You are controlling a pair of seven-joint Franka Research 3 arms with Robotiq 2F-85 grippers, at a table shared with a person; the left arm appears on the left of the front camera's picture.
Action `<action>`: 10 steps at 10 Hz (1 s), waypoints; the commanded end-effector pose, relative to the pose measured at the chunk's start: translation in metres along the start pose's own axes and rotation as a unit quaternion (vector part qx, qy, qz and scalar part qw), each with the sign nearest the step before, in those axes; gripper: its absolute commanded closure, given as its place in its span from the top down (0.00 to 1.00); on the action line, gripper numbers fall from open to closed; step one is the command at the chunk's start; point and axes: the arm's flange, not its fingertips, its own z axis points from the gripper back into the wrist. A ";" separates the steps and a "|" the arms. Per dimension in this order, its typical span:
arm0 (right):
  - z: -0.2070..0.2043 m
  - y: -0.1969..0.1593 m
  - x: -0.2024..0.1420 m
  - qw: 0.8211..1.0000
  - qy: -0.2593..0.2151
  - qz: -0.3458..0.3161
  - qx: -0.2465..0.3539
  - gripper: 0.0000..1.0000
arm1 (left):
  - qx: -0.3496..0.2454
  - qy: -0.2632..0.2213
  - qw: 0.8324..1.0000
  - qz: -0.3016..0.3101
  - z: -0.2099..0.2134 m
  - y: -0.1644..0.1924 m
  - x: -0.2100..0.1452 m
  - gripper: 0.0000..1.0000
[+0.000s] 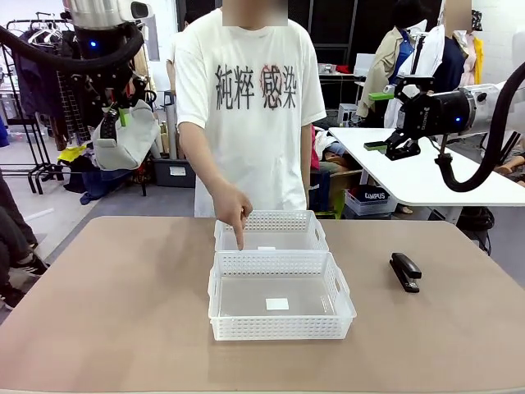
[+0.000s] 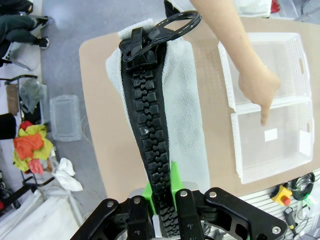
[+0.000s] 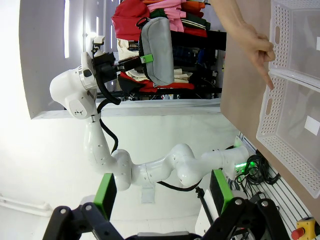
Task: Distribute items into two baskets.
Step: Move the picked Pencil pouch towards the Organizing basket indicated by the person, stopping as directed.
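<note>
A brown table [image 1: 123, 312] separates the robot from a person [image 1: 250, 107] in a white printed T-shirt, who stands at its far side. The person's hand [image 1: 234, 209] points one finger down at the place where the two baskets meet.

The baskets sit touching at mid-table, one behind the other, with their long sides running across the table. One basket [image 1: 279, 328] is nearer the robot and has a white sticker [image 1: 277, 304] on its base. The other basket [image 1: 283, 220] lies behind it, and both are empty.

The grey pouch [image 1: 127, 139] hangs high in the air at the left, well clear of the table. The left gripper [image 1: 111, 123] is clenched on its black zipper edge. In the left wrist view the zipper edge faces up. The pouch's [image 2: 192, 100] long axis runs away from the gripper [image 2: 160, 195], and the ring pull [image 2: 170, 25] is at the far end, toward the person's side.

The right gripper [image 1: 381, 121] is raised at the right and points inward. Its green-padded jaws are spread and hold nothing, as the right wrist view also shows [image 3: 162, 190].

The black stapler [image 1: 405, 272] lies flat on the table, well right of the baskets. Its long axis runs near to far, with the far end angled slightly left.
</note>
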 end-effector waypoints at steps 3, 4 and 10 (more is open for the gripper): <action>0.000 0.002 -0.001 1.000 -0.001 -0.002 0.000 1.00 | 0.000 -0.002 1.000 0.001 0.002 0.001 -0.001 0.00; 0.000 0.002 -0.001 1.000 -0.001 -0.002 0.000 1.00 | 0.000 -0.002 1.000 0.001 0.002 0.001 -0.001 0.00; 0.000 0.002 -0.001 1.000 -0.001 -0.002 0.000 1.00 | 0.000 -0.002 1.000 0.001 0.002 0.001 -0.001 0.00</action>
